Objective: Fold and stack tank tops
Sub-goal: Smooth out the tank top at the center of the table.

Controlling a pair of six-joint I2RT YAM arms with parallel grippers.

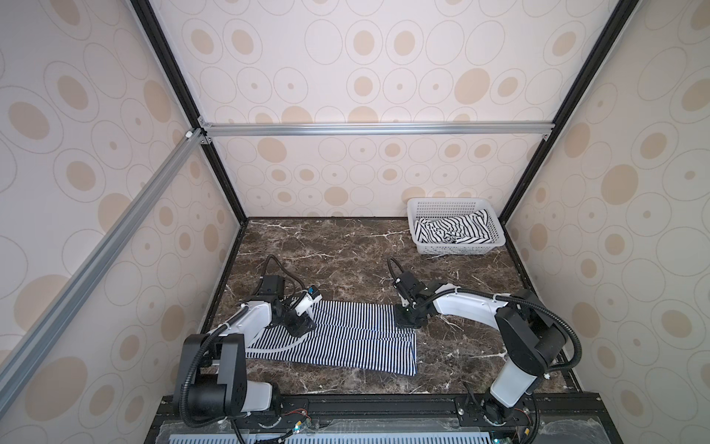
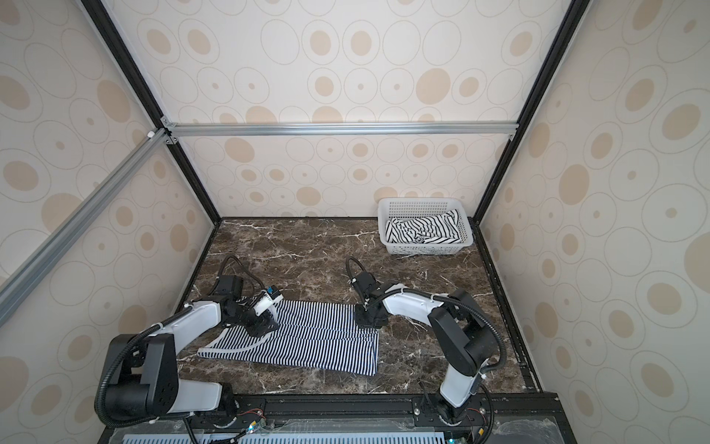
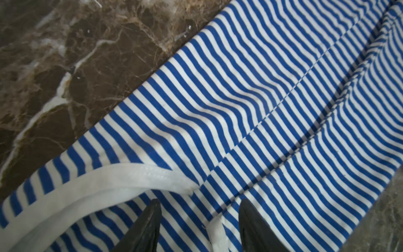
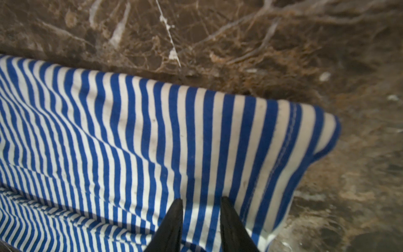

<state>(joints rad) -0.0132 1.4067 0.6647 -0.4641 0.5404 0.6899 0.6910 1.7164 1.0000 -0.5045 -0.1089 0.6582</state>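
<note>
A tank top with dense narrow blue-and-white stripes (image 1: 345,338) (image 2: 315,338) lies folded lengthwise near the table's front. My left gripper (image 1: 303,326) (image 3: 199,201) hovers open over its armhole end, beside the white binding (image 3: 130,176), with nothing between the fingers. My right gripper (image 1: 405,326) (image 4: 201,199) is partly open over the hem end of this tank top (image 4: 152,141), whose far right corner lies on the table. The other tank top (image 1: 453,228) (image 2: 422,228), white with wider black stripes, lies crumpled in the basket.
The white perforated basket (image 1: 457,250) (image 2: 422,250) stands at the back right corner of the brown marble table (image 1: 345,250). Patterned walls with black and silver frame bars close in three sides. The arm bases sit on a black rail along the front.
</note>
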